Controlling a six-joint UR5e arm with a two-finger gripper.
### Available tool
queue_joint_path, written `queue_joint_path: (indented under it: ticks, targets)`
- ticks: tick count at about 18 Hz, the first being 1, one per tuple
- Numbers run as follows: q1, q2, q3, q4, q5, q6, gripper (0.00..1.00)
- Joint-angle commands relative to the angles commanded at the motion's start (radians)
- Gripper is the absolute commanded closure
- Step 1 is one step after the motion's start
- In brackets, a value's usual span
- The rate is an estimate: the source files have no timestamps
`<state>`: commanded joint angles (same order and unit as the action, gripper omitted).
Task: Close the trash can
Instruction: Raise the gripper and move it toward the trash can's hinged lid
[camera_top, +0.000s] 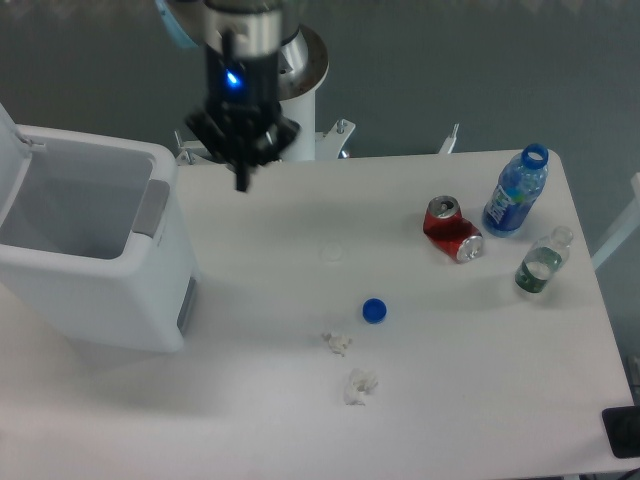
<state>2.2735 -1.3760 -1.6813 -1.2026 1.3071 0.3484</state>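
**Pincer up high, bin wide open**

Gripper (242, 178) hangs over the table's (470, 400) far edge, fingers pinched together on nothing, just right of the trash can (95, 255) and clear of it. That big white bin sits at the left end, lid (10, 165) tipped up and back, so by my read the closing hasn't begun. Inside looks bare, as far as the view reaches. Farther out: a crushed red can (452, 229), an uncapped blue bottle (515, 193), a small clear bottle (541, 263), a loose blue cap (374, 310), and paper scraps (350, 368).

table (500, 400): white | on it: trash can (95, 250), red can (452, 229), blue bottle (516, 195), clear bottle (540, 262), blue cap (374, 310), paper scraps (358, 385)
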Motion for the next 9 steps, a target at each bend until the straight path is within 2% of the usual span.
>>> queue_joint_path:
  ticks: [5, 9]
  targets:
    - [-0.09, 0.061, 0.008, 0.003, -0.06, -0.101, 0.9]
    - [-0.13, 0.057, 0.077, 0.005, -0.109, -0.164, 0.9]
